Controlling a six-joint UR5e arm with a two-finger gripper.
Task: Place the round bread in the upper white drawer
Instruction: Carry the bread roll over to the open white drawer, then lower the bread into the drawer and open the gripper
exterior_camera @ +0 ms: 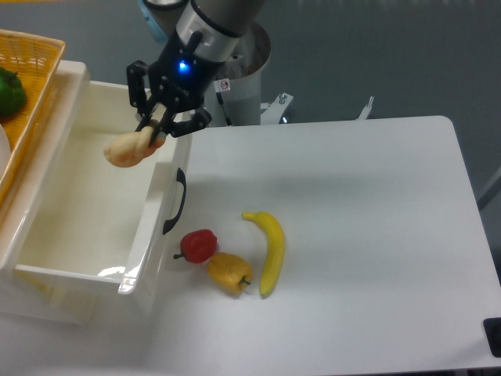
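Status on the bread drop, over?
Hand shut on the round bread. Bread held above the open upper white drawer, not released. Nothing blocking the drawer.

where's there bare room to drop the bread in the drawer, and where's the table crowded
The upper white drawer shows a bare floor from wall to wall; the round bread, held in the pincer, hangs above its right part. On the table, everything right of the banana is bare. It is crowded beside the drawer handle: red pepper, yellow pepper, banana.
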